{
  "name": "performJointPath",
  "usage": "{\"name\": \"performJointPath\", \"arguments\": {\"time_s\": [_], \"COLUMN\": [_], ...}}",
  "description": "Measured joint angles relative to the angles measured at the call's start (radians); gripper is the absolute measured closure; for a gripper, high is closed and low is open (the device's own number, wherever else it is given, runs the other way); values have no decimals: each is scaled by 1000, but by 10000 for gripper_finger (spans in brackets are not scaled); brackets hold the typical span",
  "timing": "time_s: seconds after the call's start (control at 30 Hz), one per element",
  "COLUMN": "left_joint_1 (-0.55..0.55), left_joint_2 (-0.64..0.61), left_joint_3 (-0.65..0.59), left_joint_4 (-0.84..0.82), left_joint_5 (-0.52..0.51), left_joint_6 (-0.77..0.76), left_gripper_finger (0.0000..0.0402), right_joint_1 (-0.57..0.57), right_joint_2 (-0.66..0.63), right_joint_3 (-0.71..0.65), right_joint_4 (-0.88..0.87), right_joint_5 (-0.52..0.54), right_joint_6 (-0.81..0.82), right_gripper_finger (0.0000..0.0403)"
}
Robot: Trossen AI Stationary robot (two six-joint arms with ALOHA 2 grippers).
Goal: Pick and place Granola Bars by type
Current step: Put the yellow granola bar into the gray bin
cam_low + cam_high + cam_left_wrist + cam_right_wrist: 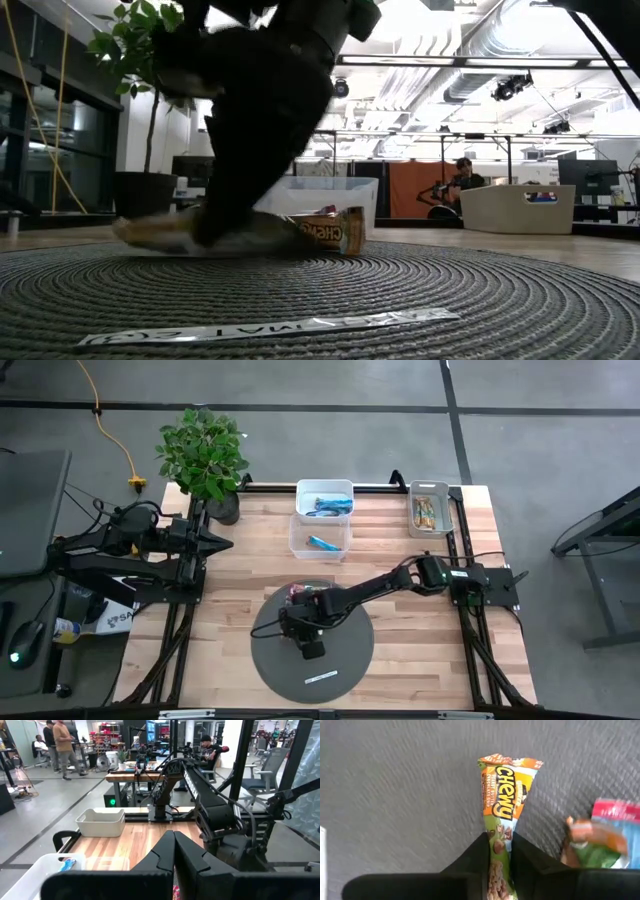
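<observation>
**Right arm pinches a tan-and-green bar on the mat; lift clear before carrying**

High view: the right gripper (305, 632) is down over the round grey mat (350, 665) near the front edge of the surface (230, 600), mid-width. A few bars (300, 592) lie at the mat's far rim, just beside the arm. Two clear bins stand toward the back edge: one with blue bars (324, 501), one nearer with a single blue bar (319, 536). A grey bin (431, 507) with tan-and-green bars sits by the back right corner. The left gripper (222, 542) waits at the left edge, beside the potted plant (204, 455).

Low view: the arm blocks most of the scene; a tan bar (335, 230) lies on the mat beside it, and a white strip (270, 326) lies nearer the front.

Left wrist view: its jaws are pressed together, holding nothing.

Right wrist view: the jaws pinch the tan-and-green bar (506, 800) near the middle, part of its length sticking out past them. Other wrappers (605, 837) lie just beside it.

To do this well, I judge a straight lift is wanted first, so the dangling ends do not drag the neighbouring wrappers. The grey bin looks the matching goal; the stretch of surface between mat and back right corner is open, though the right arm's own base stands near that edge.
</observation>
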Motion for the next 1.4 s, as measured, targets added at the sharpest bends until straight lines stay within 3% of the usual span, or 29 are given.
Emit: {"name": "performJointPath", "arguments": {"time_s": [0.23,0.57,0.7,0.8,1.03,1.4], "left_joint_1": [0,0,0,0,0,0], "left_joint_2": [0,0,0,0,0,0], "left_joint_3": [0,0,0,0,0,0], "left_joint_4": [0,0,0,1,1,0], "left_joint_5": [0,0,0,0,0,0], "left_joint_6": [0,0,0,0,0,0], "left_gripper_finger": [401,401,401,401,401,401], "right_joint_1": [-14,-29,-28,-22,-3,0], "right_joint_2": [-3,-12,-111,-164,-295,-519], "right_joint_3": [110,411,333,330,331,331], "right_joint_4": [9,-41,109,124,108,-186], "right_joint_5": [-57,-185,-228,-214,-50,458], "right_joint_6": [4,21,85,93,44,-24], "right_gripper_finger": [356,361,358,356,363,363]}}
